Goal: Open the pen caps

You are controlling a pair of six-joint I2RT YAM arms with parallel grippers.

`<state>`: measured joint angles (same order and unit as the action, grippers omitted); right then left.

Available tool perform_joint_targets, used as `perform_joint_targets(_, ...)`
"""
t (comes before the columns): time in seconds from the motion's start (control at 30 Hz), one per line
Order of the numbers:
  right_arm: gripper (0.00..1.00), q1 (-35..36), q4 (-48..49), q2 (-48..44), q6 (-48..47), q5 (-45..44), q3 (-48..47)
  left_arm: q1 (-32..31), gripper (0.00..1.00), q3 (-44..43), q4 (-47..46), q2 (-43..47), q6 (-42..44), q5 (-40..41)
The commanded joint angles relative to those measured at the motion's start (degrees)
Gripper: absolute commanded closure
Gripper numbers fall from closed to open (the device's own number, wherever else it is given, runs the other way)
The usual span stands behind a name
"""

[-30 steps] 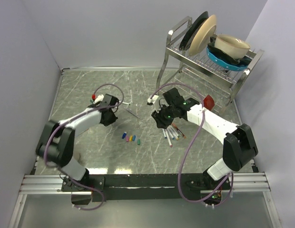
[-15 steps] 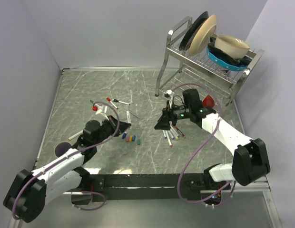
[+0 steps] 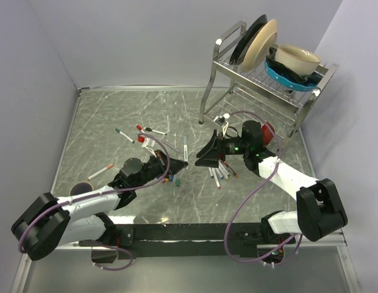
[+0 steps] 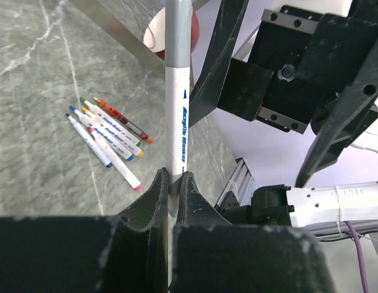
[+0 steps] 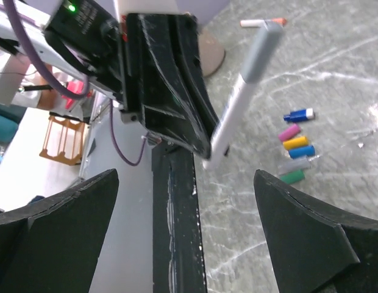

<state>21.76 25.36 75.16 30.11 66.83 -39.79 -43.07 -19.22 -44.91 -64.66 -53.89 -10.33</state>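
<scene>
Grey marble table is carrying everything. Left claw is clenching a white pen by its barrel, grey cap sitting on the far end. Loose caps are lying in a row just beside it. Right claw is hanging released, facing the pen. More pens are lying beyond, dish rack farthest.

Your workspace is a grey marble-patterned tabletop, boxed in by pale lavender walls on the left, back and right. At your far right stands a steel dish rack holding upright plates and a cream bowl. An aluminium rail runs along the near edge. The light is even and glints off the tabletop.
</scene>
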Motion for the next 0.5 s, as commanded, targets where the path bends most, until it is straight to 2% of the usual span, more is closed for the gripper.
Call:
perform_joint_targets(0.0, 0.00, -0.8, 3.7, 0.0, 1.9, 2.3, -0.7, -1.8, 0.99, -3.0, -7.0, -2.6, -0.9, 0.7)
perform_joint_targets(0.07, 0.00, -0.8, 1.4, 0.6, 0.7, 2.1, -1.6, -2.5, 0.99, -3.7, -7.7, -4.0, -1.0, 1.1)
perform_joint_targets(0.17, 0.02, -0.8, 5.6, 0.9, 3.3, 1.7, -0.2, -4.2, 0.99, -4.8, -8.5, -5.8, -1.3, 1.6)
perform_joint_targets(0.37, 0.21, -0.9, 9.7, 0.6, 6.4, 0.8, 1.0, -7.0, 0.99, -6.1, -10.9, -9.2, -1.7, 2.6)
perform_joint_targets(0.47, 0.35, -1.0, 11.1, 0.9, 7.4, 0.7, 1.5, -7.9, 0.99, -6.6, -11.2, -10.0, -1.7, 2.9)
